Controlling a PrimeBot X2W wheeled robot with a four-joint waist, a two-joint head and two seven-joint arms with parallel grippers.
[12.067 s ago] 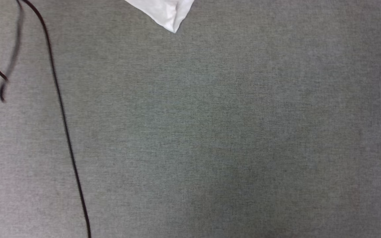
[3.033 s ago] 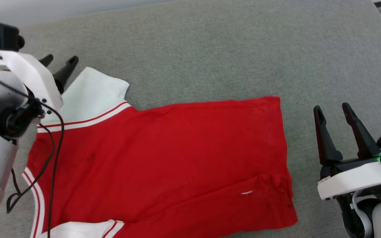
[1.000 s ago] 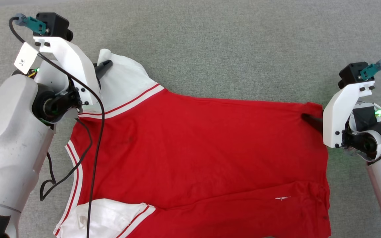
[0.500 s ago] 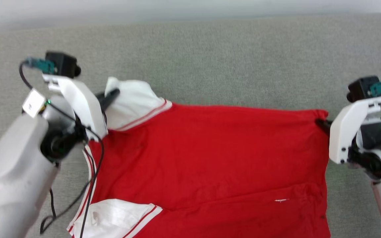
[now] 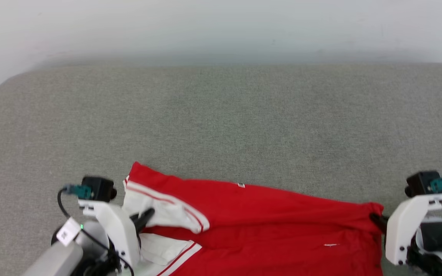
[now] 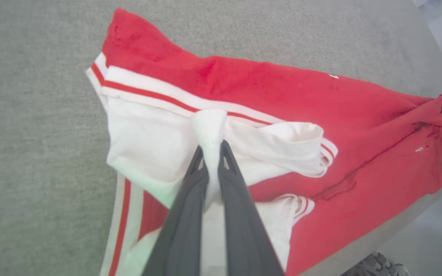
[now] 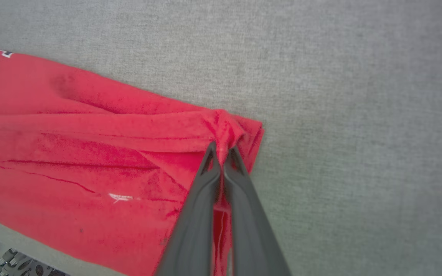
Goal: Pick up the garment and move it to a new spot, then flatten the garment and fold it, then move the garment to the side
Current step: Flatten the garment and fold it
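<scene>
Grey cloth-covered surface (image 5: pixel 221 115) runs back to a pale wall (image 5: pixel 221 27), and the shirt (image 5: pixel 267 214) lies along its near edge, stretched sideways between the two arms. It looks a light, floppy thing. It sags and bunches wherever it is pinched, so I would expect a single grip to let it crumple into a heap. Two holds well apart, on corners or seams, seem the sensible way to carry it and lay it flat.

The left gripper (image 6: pixel 212 150) is pinched tight on a fold of the white sleeve (image 6: pixel 148 142), with cloth squeezed up between the dark fingers. The right gripper (image 7: pixel 222 150) is clamped on the red hem corner (image 7: pixel 228 128), which puckers at the tips. To my eye both bites are small, and thin cloth like this could slip out if pulled hard.
</scene>
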